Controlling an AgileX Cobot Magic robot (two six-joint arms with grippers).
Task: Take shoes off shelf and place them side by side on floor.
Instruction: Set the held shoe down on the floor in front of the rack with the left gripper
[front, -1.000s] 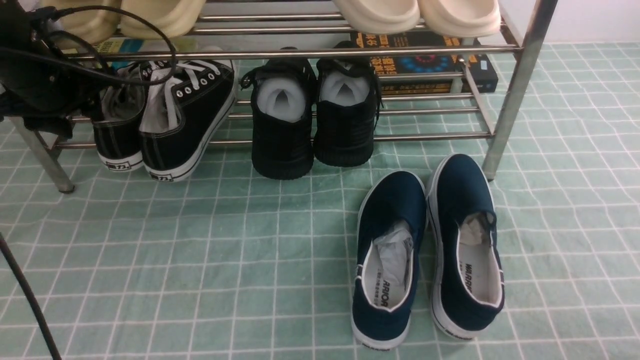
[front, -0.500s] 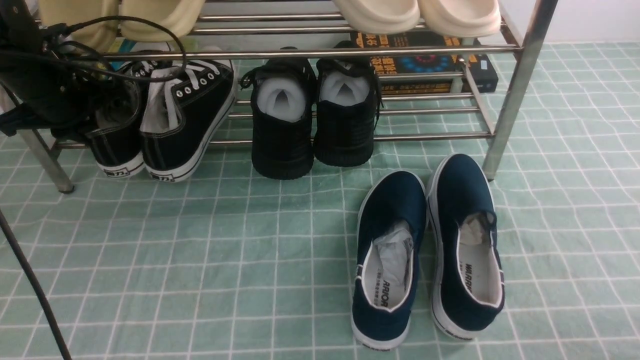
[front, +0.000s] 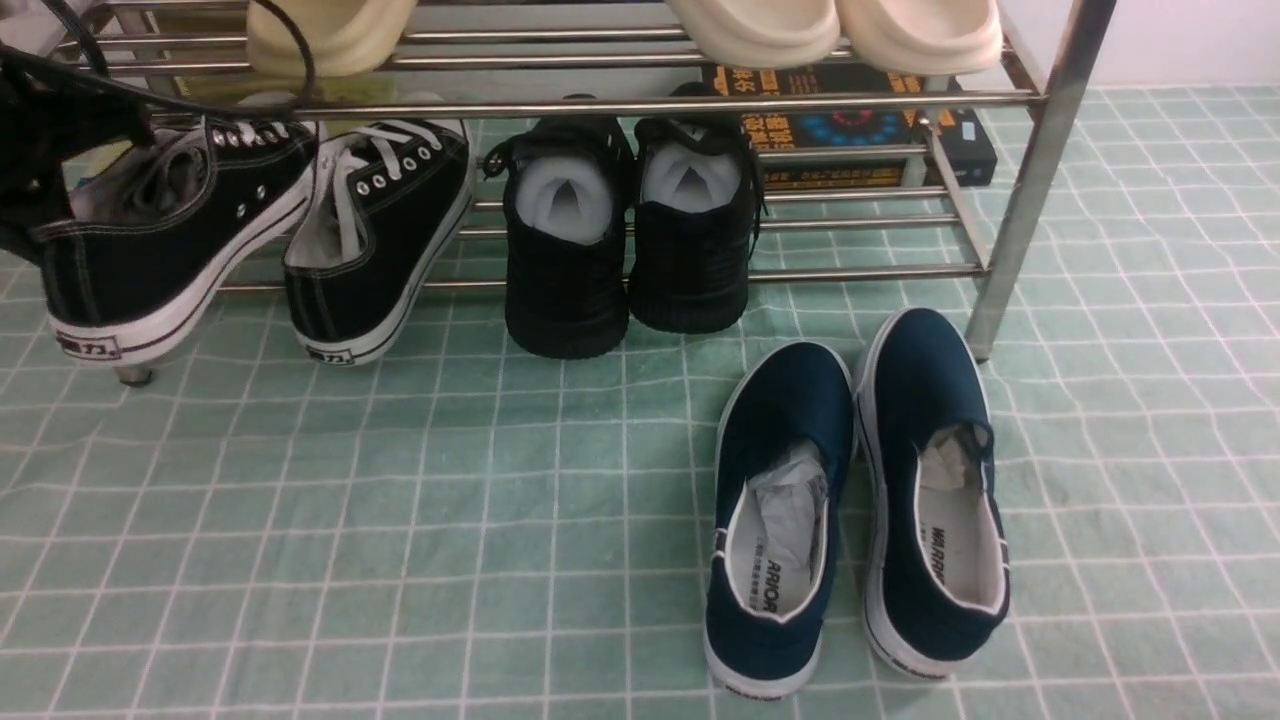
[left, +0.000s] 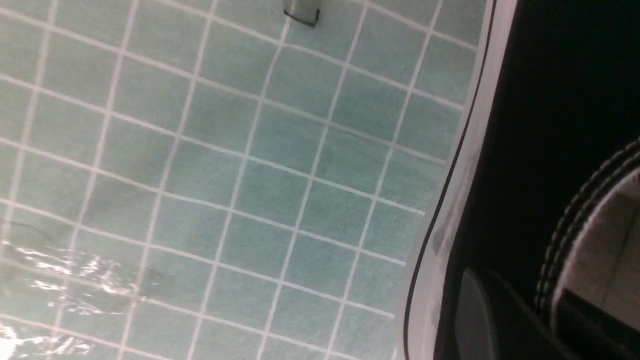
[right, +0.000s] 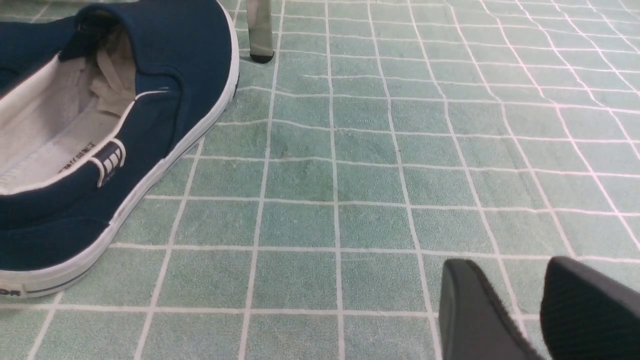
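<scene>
Left gripper, at the far left, is clamped on the heel collar of one sneaker (one finger shows outside the heel wall). The sneaker hangs clear of the floor, heel low and toward the robot, toe pointing back under the shelf. Its mate sits just to the right on the lower bars, nearer this arm. Right gripper hovers partly open and empty, well apart.
</scene>
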